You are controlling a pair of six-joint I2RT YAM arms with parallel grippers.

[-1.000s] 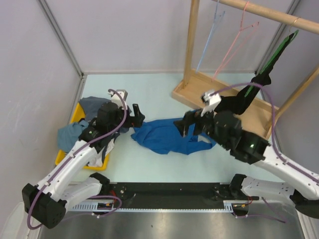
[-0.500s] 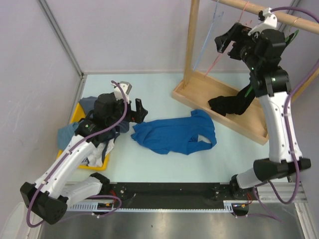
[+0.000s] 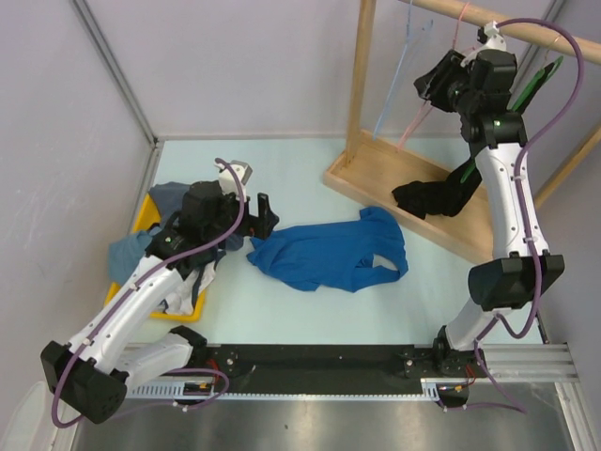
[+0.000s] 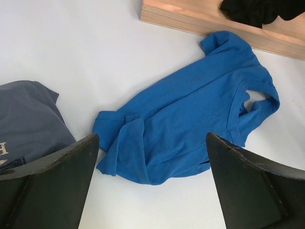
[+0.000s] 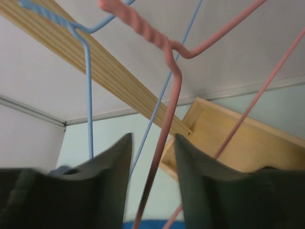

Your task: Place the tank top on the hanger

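Observation:
The royal-blue tank top (image 3: 329, 254) lies crumpled and flat on the table, also seen in the left wrist view (image 4: 190, 114). My left gripper (image 3: 254, 197) hovers open just left of it, its fingers (image 4: 151, 137) wide apart over the top's near hem and touching nothing. The pink wire hanger (image 3: 409, 133) hangs from the wooden rail. My right gripper (image 3: 434, 83) is raised to it. In the right wrist view one pink wire (image 5: 160, 146) runs between the jaws (image 5: 153, 137), which stand narrowly apart with a small gap on each side.
A light blue hanger (image 3: 390, 85) hangs just left of the pink one (image 5: 88, 95). A green hanger (image 3: 526, 89) holds black cloth (image 3: 437, 197) draped onto the wooden rack base (image 3: 376, 174). A yellow bin (image 3: 146, 221) of clothes sits at the left, with a grey shirt (image 4: 28, 119).
My right arm rose from the tank top to the rail, and its jaws narrowed around the pink hanger's wire. The left arm barely moved.

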